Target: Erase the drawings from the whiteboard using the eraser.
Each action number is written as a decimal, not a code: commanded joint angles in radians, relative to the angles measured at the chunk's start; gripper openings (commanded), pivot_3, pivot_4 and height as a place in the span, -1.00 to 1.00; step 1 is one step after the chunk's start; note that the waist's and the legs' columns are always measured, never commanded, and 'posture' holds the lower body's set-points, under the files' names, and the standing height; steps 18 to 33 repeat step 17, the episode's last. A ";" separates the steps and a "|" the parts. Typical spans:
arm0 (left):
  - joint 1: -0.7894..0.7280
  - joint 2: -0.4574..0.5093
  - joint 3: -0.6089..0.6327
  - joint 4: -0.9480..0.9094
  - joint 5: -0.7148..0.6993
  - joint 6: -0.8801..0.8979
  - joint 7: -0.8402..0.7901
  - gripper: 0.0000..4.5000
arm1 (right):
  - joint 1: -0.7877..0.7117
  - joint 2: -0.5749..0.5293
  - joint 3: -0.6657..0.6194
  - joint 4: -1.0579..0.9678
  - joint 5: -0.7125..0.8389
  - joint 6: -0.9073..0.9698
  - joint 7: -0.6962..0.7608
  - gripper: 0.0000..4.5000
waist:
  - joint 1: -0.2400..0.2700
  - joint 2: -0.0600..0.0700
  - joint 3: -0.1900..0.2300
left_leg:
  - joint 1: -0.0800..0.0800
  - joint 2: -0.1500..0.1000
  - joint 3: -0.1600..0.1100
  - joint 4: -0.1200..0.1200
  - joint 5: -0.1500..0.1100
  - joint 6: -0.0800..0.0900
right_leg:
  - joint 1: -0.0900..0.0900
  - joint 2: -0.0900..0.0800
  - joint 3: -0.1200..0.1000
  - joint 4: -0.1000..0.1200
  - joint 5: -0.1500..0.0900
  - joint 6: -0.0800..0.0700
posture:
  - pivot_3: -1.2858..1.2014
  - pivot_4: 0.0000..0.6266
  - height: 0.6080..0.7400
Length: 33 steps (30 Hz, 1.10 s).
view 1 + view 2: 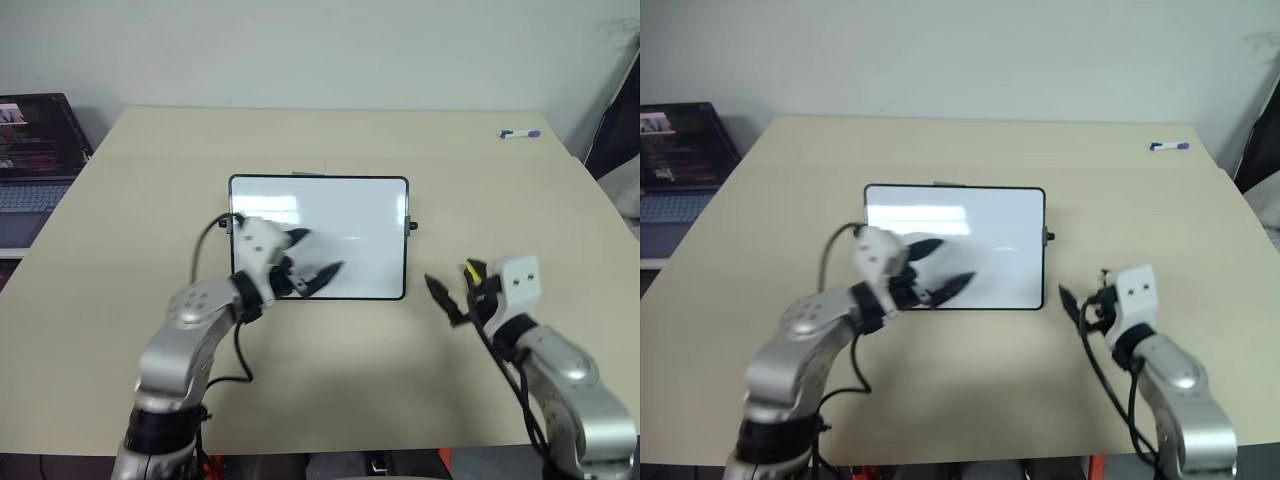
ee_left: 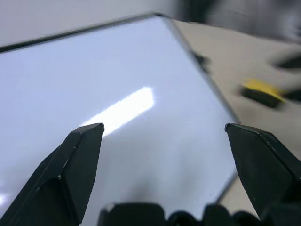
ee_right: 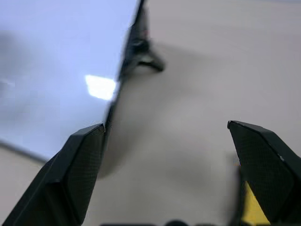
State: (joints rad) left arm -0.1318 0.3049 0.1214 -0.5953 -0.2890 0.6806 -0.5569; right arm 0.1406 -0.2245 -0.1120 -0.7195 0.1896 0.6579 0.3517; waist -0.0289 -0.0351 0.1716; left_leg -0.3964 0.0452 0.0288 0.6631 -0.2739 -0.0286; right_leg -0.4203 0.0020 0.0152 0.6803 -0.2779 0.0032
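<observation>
My right end effector [image 1: 462,290] is spread wide. The small yellow block eraser [image 1: 474,270] sits loose beside it, right of the glossy black-framed whiteboard [image 1: 350,215] on the tan tabletop [image 1: 150,180]. My left end effector [image 1: 318,258], also spread, hangs over the board and could bump it.

Two head cameras look down from above at the table [image 1: 330,380]. Each wrist camera looks low and close between its fingers. All see the whiteboard [image 1: 345,215].

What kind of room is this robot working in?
Probably an office or a lab workspace. A plain beige table stands against a bare pale wall, an open laptop sits at the side, and a small whiteboard and a marker lie on the table.
</observation>
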 commanded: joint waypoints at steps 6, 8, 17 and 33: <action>0.322 -0.106 0.109 -0.046 0.144 -0.158 0.310 1.00 | 0.256 0.082 -0.061 0.158 -0.090 -0.532 -0.087 0.99 | 0.004 -0.002 0.000 | 0.017 -0.001 0.001 0.000 0.000 0.000 | 0.014 -0.002 0.001 -0.001 -0.002 0.003 | 0.03 -0.52 1.00; 0.356 -0.119 0.124 -0.016 0.182 -0.218 0.356 1.00 | 0.295 0.086 -0.071 0.168 -0.081 -0.563 -0.090 0.99 | 0.004 -0.002 0.000 | 0.018 -0.001 0.003 0.000 0.002 0.002 | 0.015 -0.002 0.002 -0.001 -0.002 0.000 | 0.03 -0.52 1.00; 0.453 -0.137 0.100 0.063 0.264 -0.370 0.431 1.00 | 0.360 0.055 -0.072 0.135 -0.024 -0.547 -0.057 0.99 | 0.004 -0.002 -0.002 | 0.017 -0.001 0.004 -0.001 0.001 0.002 | 0.013 -0.002 0.002 -0.001 -0.002 0.000 | 0.03 -0.52 1.00; 0.453 -0.137 0.100 0.063 0.264 -0.370 0.431 1.00 | 0.360 0.055 -0.072 0.135 -0.024 -0.547 -0.057 0.99 | 0.004 -0.002 -0.002 | 0.017 -0.001 0.004 -0.001 0.001 0.002 | 0.013 -0.002 0.002 -0.001 -0.002 0.000 | 0.03 -0.52 1.00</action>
